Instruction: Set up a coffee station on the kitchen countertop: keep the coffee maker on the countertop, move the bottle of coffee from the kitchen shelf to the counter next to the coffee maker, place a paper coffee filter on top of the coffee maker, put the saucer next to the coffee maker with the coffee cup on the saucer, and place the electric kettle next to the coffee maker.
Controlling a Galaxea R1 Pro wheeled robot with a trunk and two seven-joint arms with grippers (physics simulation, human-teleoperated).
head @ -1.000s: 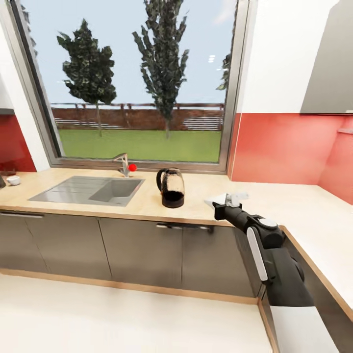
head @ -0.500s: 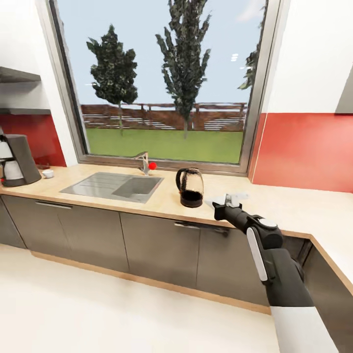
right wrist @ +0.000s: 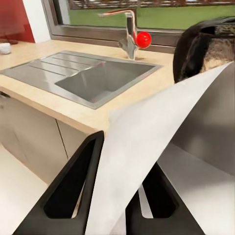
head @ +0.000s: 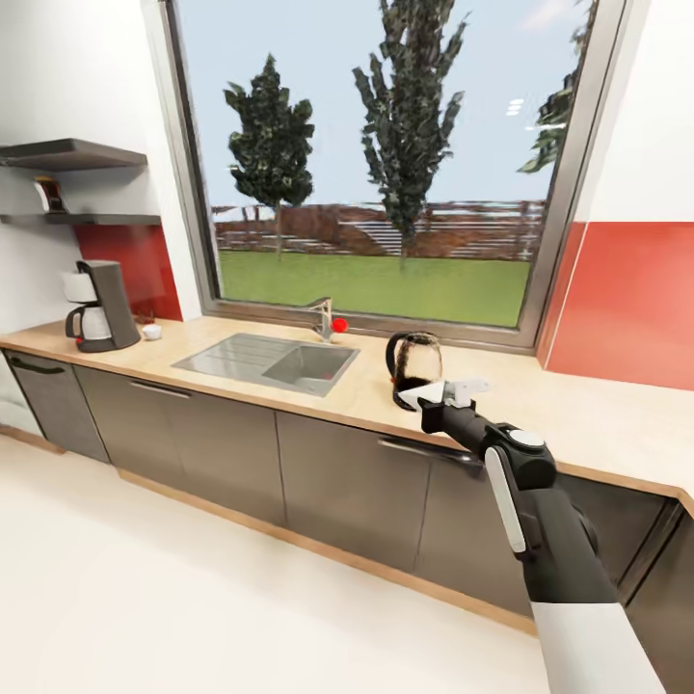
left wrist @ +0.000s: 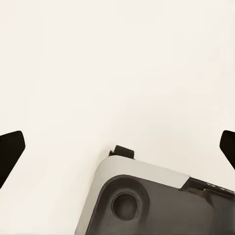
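Observation:
My right gripper [head: 451, 392] is shut on the white paper coffee filter [head: 424, 393] [right wrist: 147, 147], held in front of the kitchen countertop [head: 540, 414]. Just behind it stands the glass electric kettle [head: 414, 360] [right wrist: 205, 49]. Far left on the worktop is the black coffee maker [head: 96, 308] with the tiny white coffee cup [head: 151, 332] [right wrist: 5, 48] beside it. The bottle of coffee [head: 48, 194] stands on the kitchen shelf [head: 87, 220] above. The saucer is out of view. My left gripper [left wrist: 117, 152] is open and points down at the pale floor.
A steel sink [head: 270, 359] [right wrist: 88, 76] with a faucet [head: 323, 316] and red knob lies between kettle and coffee maker. Grey cabinet fronts [head: 222, 453] run below. A big window [head: 386, 164] sits behind, and a second shelf board [head: 72, 152] hangs higher up.
The whole view has swung left, bringing the coffee maker, cup, shelves and bottle into sight. My right arm keeps the same pose with the filter in its grip.

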